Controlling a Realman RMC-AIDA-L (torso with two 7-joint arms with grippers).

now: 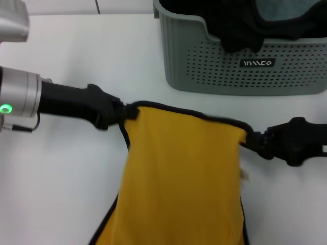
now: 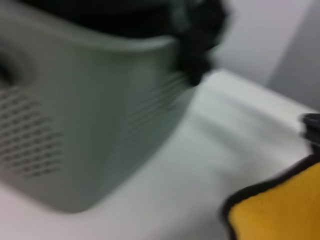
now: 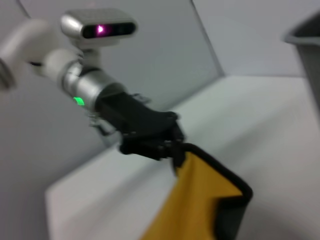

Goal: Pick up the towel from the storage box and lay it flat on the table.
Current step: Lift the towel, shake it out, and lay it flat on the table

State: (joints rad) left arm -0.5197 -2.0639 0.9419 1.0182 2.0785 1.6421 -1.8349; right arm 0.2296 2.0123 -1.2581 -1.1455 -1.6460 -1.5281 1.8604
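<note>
The towel [image 1: 181, 178] is out of the storage box [image 1: 245, 66], stretched between left gripper [image 1: 124, 113] and right gripper [image 1: 254, 138], fingers pinching its top corners (yellow face up); laying it flat on the bench [image 1: 61, 194] remains.

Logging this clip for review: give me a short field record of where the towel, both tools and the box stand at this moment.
towel: yellow face showing, out of the box, hanging stretched between both tools
left tool: shut on one top corner
right tool: shut on the other top corner
storage box: behind the towel on the table, dark cloth draped over its rim
task stage: towel lifted, not yet laid flat
</note>
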